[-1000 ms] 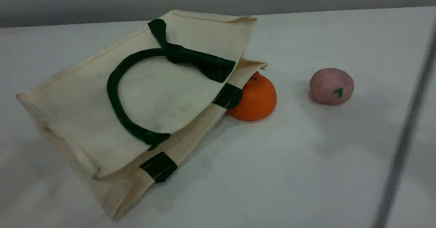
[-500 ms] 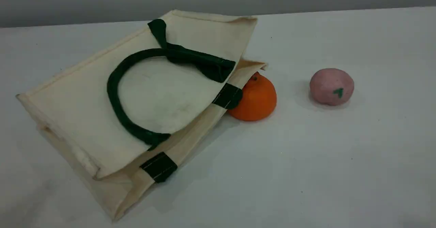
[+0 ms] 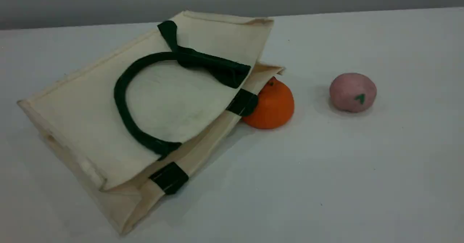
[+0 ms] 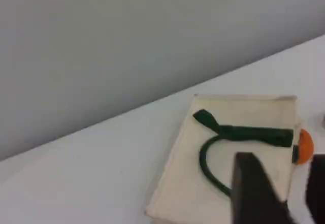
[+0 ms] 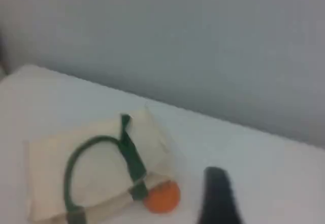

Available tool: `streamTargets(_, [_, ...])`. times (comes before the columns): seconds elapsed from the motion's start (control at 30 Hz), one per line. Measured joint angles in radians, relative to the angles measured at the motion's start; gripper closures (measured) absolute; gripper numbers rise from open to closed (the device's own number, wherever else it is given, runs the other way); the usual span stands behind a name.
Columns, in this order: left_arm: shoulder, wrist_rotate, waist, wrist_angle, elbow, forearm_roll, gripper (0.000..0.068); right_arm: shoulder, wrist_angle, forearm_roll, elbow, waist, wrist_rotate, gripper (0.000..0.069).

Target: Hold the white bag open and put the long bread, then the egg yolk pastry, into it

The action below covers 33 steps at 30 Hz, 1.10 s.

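Scene view alone catches the pink ball [image 3: 352, 92]; the grippers show only in the wrist views. The left gripper [image 4: 284, 160] has its fingers spread, with the white bag [image 4: 254, 111] lying flat just beyond them. The right gripper [image 5: 217, 193] shows one finger, so I cannot tell its state; the orange fruit [image 5: 162, 197] sits left of it.

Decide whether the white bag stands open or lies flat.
Lies flat: the white bag rests on its side, mouth nearly closed, green handle draped across it.

L tool [image 4: 282, 188] fingers matte black, blocky, R tool [image 5: 217, 196] fingertip black, rounded top
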Motion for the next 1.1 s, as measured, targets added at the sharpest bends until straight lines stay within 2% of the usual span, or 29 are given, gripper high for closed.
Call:
streamTargets(0.13, [-0.084, -0.029, 0.0, -0.001, 0.113, -0.003, 0.0227, -0.06, 0.0, -0.017, 0.116, 0.0, 0.038, 0.0092])
streamTargets(0.27, [-0.143, -0.069, 0.0, -0.002, 0.229, -0.003, 0.0165, -0.121, -0.001, -0.015, 0.212, 0.008, 0.037, 0.0082])
streamTargets(0.4, [-0.207, -0.071, -0.003, -0.002, 0.321, -0.003, 0.0157, -0.194, -0.001, -0.008, 0.275, 0.07, 0.036, 0.012])
streamTargets(0.53, [-0.277, -0.072, -0.03, -0.002, 0.39, -0.009, 0.0157, -0.282, -0.002, -0.012, 0.356, 0.107, 0.042, 0.0129])
streamTargets(0.73, [-0.35, -0.072, -0.033, -0.002, 0.5, -0.01, 0.0157, -0.391, -0.001, -0.041, 0.536, 0.109, 0.042, 0.0131])
streamTargets(0.9, [-0.357, -0.072, -0.038, -0.002, 0.585, -0.009, 0.0156, -0.402, -0.022, -0.037, 0.681, 0.109, 0.039, 0.0131])
streamTargets(1.1, [-0.357, -0.072, -0.038, -0.004, 0.643, -0.007, 0.0156, -0.402, -0.11, -0.079, 0.778, 0.109, 0.035, 0.0131])
